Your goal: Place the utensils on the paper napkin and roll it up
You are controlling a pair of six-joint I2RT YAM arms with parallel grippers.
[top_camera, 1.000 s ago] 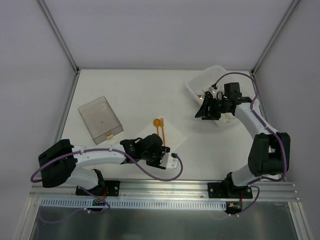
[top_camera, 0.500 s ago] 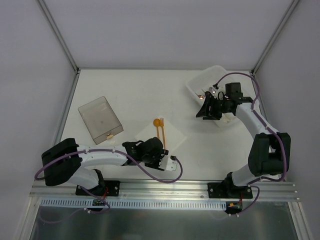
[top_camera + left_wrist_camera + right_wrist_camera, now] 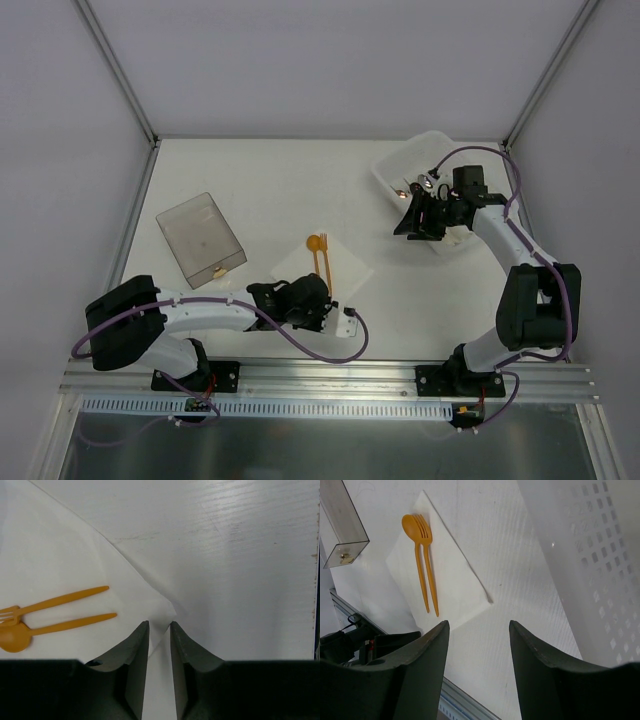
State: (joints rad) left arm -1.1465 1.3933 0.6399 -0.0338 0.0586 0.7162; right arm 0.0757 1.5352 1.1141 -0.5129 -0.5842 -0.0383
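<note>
The orange fork (image 3: pixel 65 598) and orange spoon (image 3: pixel 65 625) lie side by side on the paper napkin (image 3: pixel 50 555), handles pointing toward the near corner. The left end effector (image 3: pixel 160 626) has its jaws drawn in on that corner, and a small peak of paper stands up between them. It looks like a pinch on the paper alone. The right end effector (image 3: pixel 477 623) is about half open and holds nothing, hovering by the translucent plastic tray (image 3: pixel 590 555), well apart from the napkin.

The main risk is the paper itself. It is thin and soft, and held by only a small tip, so a quick pull could tear the corner or let it slip out of the jaws.

Nothing pins the far side of the sheet. The napkin may therefore slide across the table (image 3: pixel 240 555) instead of folding over, taking the cutlery with it.

The smooth plastic handles could also skate or spread apart as the corner rises, leaving the fold loose or missing one piece. A low, slow sweep over the handles — ideally with the free arm steadying the opposite edge — seems the safer course.
</note>
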